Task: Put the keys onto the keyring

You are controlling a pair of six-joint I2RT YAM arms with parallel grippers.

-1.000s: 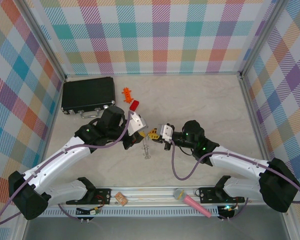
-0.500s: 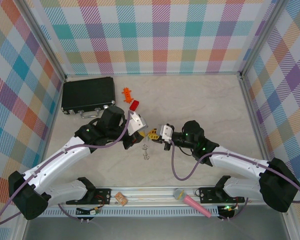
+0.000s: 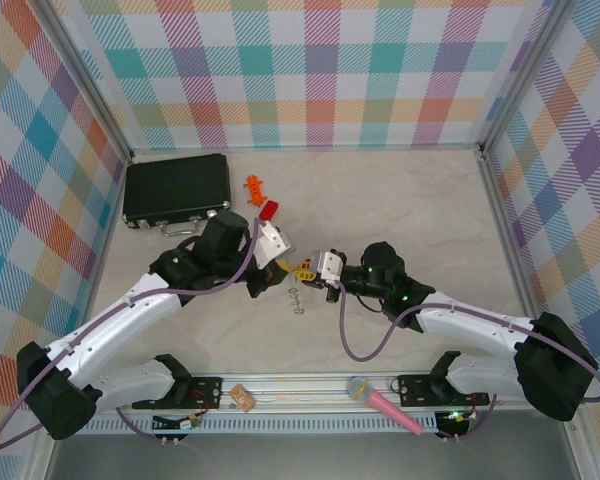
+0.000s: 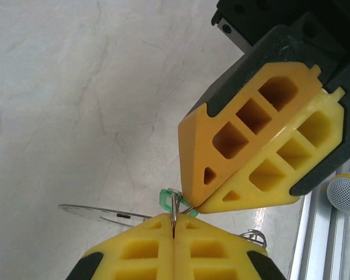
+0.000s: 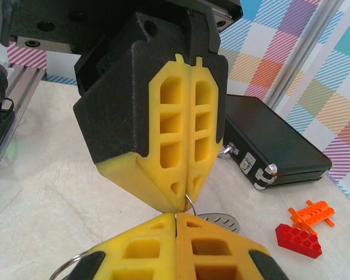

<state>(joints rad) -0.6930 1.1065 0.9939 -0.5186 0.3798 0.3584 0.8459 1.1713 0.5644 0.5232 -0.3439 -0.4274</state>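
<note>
1. From above: my left gripper [image 3: 296, 267] and right gripper [image 3: 313, 272] meet tip to tip over the table [image 3: 410, 210]. A bunch of small rings [image 3: 298, 302] hangs in the air, just on the near side of the left gripper's tips.
2. Left wrist: my left jaws are pressed together with no gap, and a thin silver wire [image 4: 173, 210] stands pinched in their seam. The key [image 4: 164, 199] sits right at the left gripper's tips, its green head showing behind that wire. My right jaws are closed too, and their point touches the wire just above the left tips; I cannot tell whether they grip it. The keyring [image 4: 96, 212], seen nearly edge-on, reaches out sideways from the left gripper's tips. It is held up, not lying on the table.
3. Right wrist: the left gripper points tip-down onto my closed right fingers, with a short arc of wire between them. The keyring shows just behind the left gripper's tip. The case [image 5: 274, 146] and block [image 5: 297, 239] lie farther back.
</note>
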